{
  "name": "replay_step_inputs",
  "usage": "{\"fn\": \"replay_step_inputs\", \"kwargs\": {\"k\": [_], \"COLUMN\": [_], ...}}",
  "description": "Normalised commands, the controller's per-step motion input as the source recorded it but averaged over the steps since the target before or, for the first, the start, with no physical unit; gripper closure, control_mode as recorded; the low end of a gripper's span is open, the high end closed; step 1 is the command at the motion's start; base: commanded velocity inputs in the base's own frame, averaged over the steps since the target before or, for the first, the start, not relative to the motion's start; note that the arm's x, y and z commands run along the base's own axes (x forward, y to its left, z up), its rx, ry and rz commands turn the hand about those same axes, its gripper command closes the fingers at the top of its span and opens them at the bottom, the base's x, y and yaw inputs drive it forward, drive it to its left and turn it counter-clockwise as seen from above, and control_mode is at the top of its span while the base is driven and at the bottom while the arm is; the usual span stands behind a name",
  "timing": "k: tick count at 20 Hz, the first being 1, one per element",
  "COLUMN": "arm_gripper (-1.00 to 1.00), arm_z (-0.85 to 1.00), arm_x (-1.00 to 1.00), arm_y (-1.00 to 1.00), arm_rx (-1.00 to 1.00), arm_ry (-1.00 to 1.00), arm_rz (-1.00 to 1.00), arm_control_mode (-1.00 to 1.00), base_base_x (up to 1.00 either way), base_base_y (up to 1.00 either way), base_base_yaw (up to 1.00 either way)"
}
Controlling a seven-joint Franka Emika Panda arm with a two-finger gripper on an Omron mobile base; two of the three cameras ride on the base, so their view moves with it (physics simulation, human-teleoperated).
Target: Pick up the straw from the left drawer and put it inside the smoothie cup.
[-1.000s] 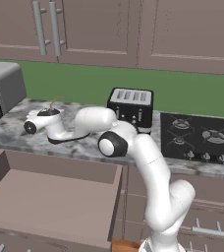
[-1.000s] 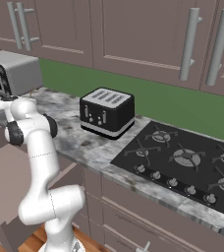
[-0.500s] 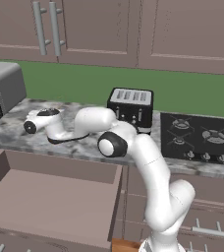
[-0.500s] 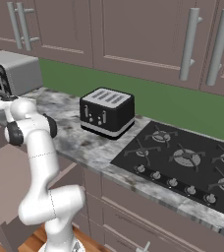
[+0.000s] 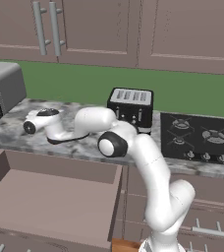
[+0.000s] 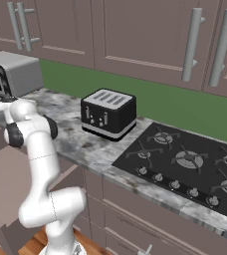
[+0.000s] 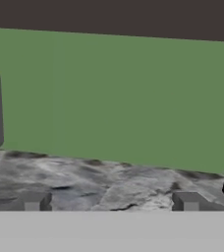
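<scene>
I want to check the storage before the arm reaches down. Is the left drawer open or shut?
Open. The left drawer is pulled out below the marble counter, so its flat bottom and low walls show from above.

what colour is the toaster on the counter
Black, with a silvery-white slotted top. The toaster shows best in the right base view.

Arm reaches left — pincer [image 7: 109,202] level, its tips spread wide.

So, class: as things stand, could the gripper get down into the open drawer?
Probably yes. The drawer stands pulled out below the counter, its top uncovered. The gripper hangs over the counter with its fingertips spread and nothing between them, so it would have to come back off the counter and down.
</scene>
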Motion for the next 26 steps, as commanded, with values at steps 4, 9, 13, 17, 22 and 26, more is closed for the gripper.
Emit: {"fn": "replay_step_inputs", "kwargs": {"k": [4, 9, 13, 17, 22, 26], "arm_gripper": [-1.00, -1.00, -1.00, -1.00, -1.00, -1.00], "arm_z": [0.16, 0.52, 0.57, 0.11, 0.00, 0.16], "arm_x": [-0.31, -0.69, -1.00, -1.00, -1.00, -1.00], "arm_y": [0.00, -0.09, -0.64, -1.00, -1.00, -1.00], "arm_rx": [0.00, 0.01, 0.10, 0.12, 0.14, 0.19], "arm_ry": [-0.01, -0.07, -0.03, 0.00, 0.00, 0.00], "arm_rz": [0.00, 0.00, 0.00, -0.03, -0.02, -0.01], "arm_control_mode": [-1.00, -1.00, -1.00, -1.00, -1.00, -1.00], "base_base_x": [0.00, 0.00, 0.00, 0.00, 0.00, 0.00], "base_base_y": [0.00, 0.00, 0.00, 0.00, 0.00, 0.00], "base_base_yaw": [0.00, 0.00, 0.00, 0.00, 0.00, 0.00]}}
